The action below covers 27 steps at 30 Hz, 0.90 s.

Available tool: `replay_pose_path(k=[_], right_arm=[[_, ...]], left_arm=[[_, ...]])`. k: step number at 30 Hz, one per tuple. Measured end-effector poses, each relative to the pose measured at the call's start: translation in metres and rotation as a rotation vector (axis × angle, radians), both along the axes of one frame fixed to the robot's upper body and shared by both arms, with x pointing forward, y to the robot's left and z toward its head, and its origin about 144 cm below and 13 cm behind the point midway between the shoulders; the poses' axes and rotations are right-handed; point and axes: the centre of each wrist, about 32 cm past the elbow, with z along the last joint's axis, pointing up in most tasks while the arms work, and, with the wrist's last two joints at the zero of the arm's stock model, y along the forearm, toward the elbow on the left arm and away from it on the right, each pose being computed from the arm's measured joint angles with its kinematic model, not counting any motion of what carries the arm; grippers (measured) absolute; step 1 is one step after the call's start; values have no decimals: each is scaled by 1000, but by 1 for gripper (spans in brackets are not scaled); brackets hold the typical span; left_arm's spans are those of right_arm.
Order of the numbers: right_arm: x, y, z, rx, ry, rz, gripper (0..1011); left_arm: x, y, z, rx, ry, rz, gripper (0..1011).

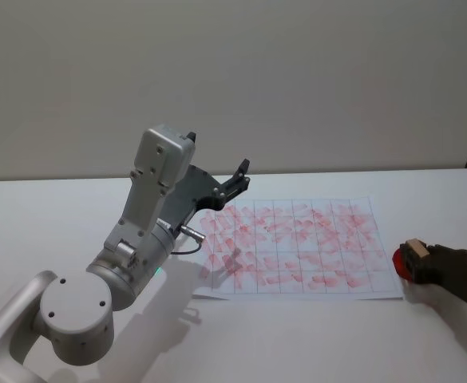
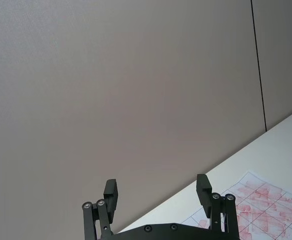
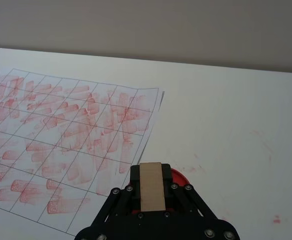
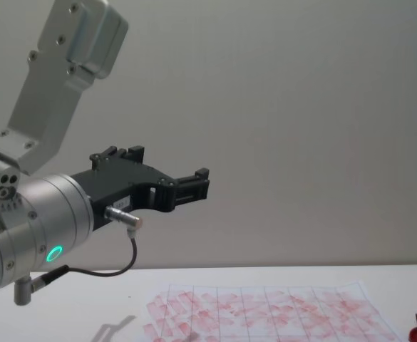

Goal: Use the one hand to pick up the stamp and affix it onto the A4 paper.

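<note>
The tan wooden stamp (image 1: 413,249) (image 3: 150,192) is clamped between the fingers of my slim black right gripper (image 1: 418,257) (image 3: 150,176). The gripper holds it at the table's right side, just off the right edge of the A4 paper (image 1: 297,247) (image 3: 61,130). Directly under the stamp lies a flat red disc (image 1: 400,266) (image 3: 178,176); whether they touch I cannot tell. The gridded white sheet is crowded with red-pink prints. My left gripper (image 1: 237,177) (image 2: 158,192) (image 4: 194,184) hangs open and empty, raised above the paper's left end.
The left arm's silver wrist (image 1: 129,267) with its green ring light (image 4: 53,253) looms over the table's left front. Behind the white table (image 1: 57,207) stands a plain wall. Faint red smudges mark the tabletop (image 3: 265,145) right of the paper.
</note>
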Motion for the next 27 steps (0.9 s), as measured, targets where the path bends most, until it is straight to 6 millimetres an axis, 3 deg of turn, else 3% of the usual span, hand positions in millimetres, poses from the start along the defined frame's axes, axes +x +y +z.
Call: replay_pose_path(k=[12, 27], right_arm=[[14, 1, 13, -32, -72, 87, 220], [48, 16, 26, -15, -152, 284, 220]], left_arm=[[0, 0, 0, 0, 0, 0, 1001], [0, 0, 0, 0, 0, 0, 1001]])
